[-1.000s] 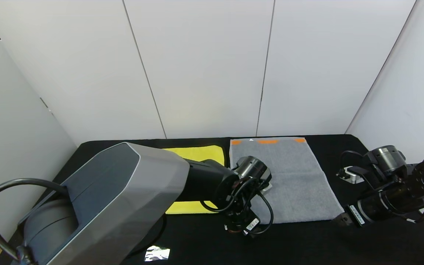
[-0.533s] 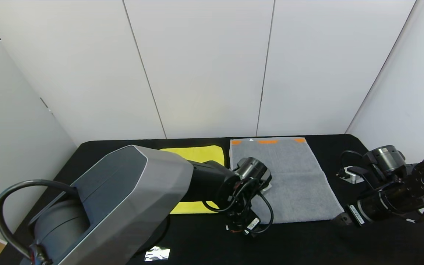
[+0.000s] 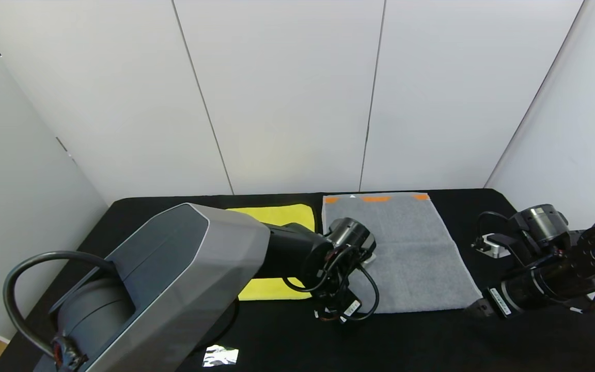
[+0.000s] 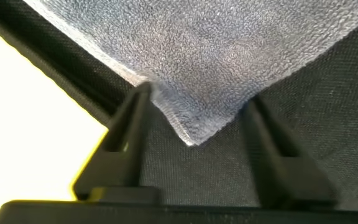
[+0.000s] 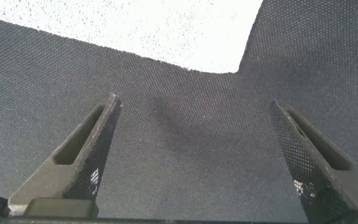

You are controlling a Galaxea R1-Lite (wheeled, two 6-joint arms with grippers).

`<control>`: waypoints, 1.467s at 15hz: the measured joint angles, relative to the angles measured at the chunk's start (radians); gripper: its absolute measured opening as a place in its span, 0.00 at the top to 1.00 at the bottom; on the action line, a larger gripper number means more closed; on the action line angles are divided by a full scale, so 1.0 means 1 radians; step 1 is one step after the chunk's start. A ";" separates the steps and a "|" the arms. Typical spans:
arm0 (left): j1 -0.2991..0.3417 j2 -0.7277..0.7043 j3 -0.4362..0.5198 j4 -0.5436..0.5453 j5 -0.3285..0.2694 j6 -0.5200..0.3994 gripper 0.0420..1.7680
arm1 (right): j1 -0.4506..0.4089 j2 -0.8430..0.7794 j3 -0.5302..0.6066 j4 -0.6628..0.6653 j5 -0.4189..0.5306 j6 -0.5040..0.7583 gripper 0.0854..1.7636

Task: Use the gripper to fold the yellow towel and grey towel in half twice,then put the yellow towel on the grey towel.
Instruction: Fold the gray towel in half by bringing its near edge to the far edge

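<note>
While the bright yellow microfibre towel (image 3: 277, 253) lies flat left of centre, the left gripper (image 4: 194, 121) closes around the near-left corner of the mid-grey terry towel (image 3: 406, 253). The right gripper (image 5: 194, 152), wide open, hovers near the desk's (image 3: 432, 341) right edge.

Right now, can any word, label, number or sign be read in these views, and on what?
None can be read.
White sticker on the left end effector wrist: print too small.
White label on the right end effector arm: too small.
Mid-grey terry towel, bright yellow microfibre towel: no text.
</note>
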 joint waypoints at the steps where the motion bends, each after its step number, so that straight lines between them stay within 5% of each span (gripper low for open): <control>1: 0.001 0.001 -0.003 0.001 0.000 0.000 0.54 | 0.001 0.000 0.000 0.000 0.000 0.000 0.03; 2: 0.002 0.001 -0.005 0.001 0.000 0.000 0.59 | 0.002 0.000 0.000 0.000 0.000 0.000 0.03; 3: 0.003 0.002 -0.006 0.001 0.000 0.000 0.84 | 0.003 0.000 0.000 0.000 0.000 0.000 0.03; 4: 0.003 0.002 -0.007 0.002 -0.001 0.000 0.95 | 0.004 0.000 0.000 -0.001 0.000 0.001 0.03; 22: 0.003 -0.004 -0.009 0.017 -0.001 -0.002 0.95 | 0.030 0.134 -0.083 0.000 -0.042 -0.044 0.03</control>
